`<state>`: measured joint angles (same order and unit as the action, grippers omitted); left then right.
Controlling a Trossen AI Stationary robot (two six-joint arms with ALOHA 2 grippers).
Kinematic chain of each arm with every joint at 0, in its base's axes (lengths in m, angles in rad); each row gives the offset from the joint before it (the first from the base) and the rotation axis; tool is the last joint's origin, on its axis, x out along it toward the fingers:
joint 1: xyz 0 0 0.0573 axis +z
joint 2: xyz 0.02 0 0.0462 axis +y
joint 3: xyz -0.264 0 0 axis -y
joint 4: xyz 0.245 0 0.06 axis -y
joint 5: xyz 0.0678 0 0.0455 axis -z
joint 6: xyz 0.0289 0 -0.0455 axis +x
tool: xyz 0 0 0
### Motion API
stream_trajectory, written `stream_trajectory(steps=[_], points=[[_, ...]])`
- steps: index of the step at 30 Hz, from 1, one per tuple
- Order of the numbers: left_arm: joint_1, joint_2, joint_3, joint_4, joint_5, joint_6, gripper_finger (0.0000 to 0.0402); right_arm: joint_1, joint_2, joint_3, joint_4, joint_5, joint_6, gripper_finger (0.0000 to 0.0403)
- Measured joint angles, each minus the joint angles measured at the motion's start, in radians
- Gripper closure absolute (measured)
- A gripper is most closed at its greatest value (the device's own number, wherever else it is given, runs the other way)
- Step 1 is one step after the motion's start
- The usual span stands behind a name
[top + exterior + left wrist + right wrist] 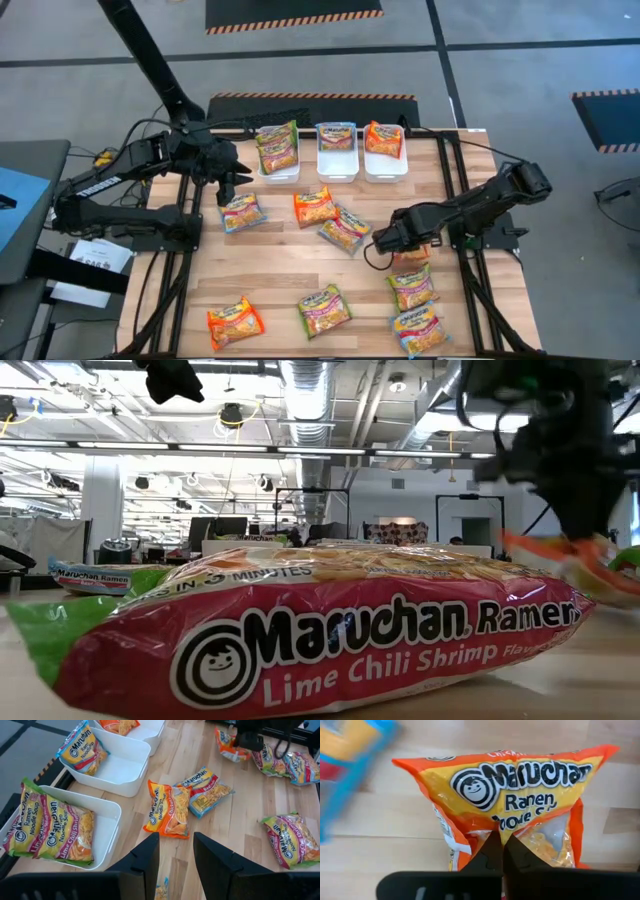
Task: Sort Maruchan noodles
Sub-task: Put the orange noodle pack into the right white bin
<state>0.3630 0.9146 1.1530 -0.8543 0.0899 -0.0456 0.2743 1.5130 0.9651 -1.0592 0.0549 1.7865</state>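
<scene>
Maruchan noodles packets lie scattered flat on the wooden table. My right gripper at the right is shut on an orange packet. My left gripper hangs open over a blue-edged packet at the far left, holding nothing. At the far edge stand three white bins: the left one holds green packets, the middle one a blue packet, the right one an orange packet. My right gripper pinches a raised fold of wrapper on the orange packet's printed face, about mid-width, between its two fingertips. The fingers come from above, pointing down. In the low view the packet slants below the gripper; whether it is clear of the table I cannot tell.
Loose packets: orange and blue-edged mid-table, green and blue near right, green and orange near the front edge. Bare wood lies between the middle and front rows.
</scene>
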Motion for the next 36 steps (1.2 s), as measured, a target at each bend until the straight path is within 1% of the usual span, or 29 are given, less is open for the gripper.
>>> stream_trajectory(steps=[3,6,9,12,16,21,25,27,32,36], points=[[0.000,0.002,0.000,0.000,0.000,-0.001,0.0297,0.015,0.000,0.063,-0.045,0.074,0.042,0.0398],[0.000,0.002,0.000,0.000,-0.006,-0.001,0.0297,0.022,-0.001,0.129,-0.073,0.149,0.047,0.0398],[0.000,0.002,0.000,0.000,-0.043,-0.001,0.0297,0.017,-0.001,0.194,-0.089,0.251,0.044,0.0398],[0.000,0.002,0.000,0.000,-0.101,-0.002,0.0297,-0.010,-0.001,0.249,-0.108,0.377,0.008,0.0398],[0.001,0.003,0.000,0.000,-0.165,-0.001,0.0297,-0.084,-0.002,0.318,-0.124,0.523,-0.132,0.0398],[0.001,0.003,0.000,0.000,-0.184,0.047,0.0297,-0.226,-0.002,0.385,-0.118,0.655,-0.356,0.0397],[0.001,0.003,0.000,0.000,-0.184,0.063,0.0297,-0.347,-0.002,0.413,-0.084,0.712,-0.515,0.0397],[0.001,0.003,0.000,0.000,-0.194,0.063,0.0297,-0.401,-0.002,0.415,-0.055,0.722,-0.591,0.0397],[0.001,0.003,0.000,0.003,-0.291,0.055,0.0297,-0.503,-0.002,0.415,0.025,0.777,-0.745,0.0397],[0.001,0.004,0.000,0.044,-0.384,0.054,0.0297,-0.553,-0.003,0.407,0.066,0.868,-0.792,0.0396]])
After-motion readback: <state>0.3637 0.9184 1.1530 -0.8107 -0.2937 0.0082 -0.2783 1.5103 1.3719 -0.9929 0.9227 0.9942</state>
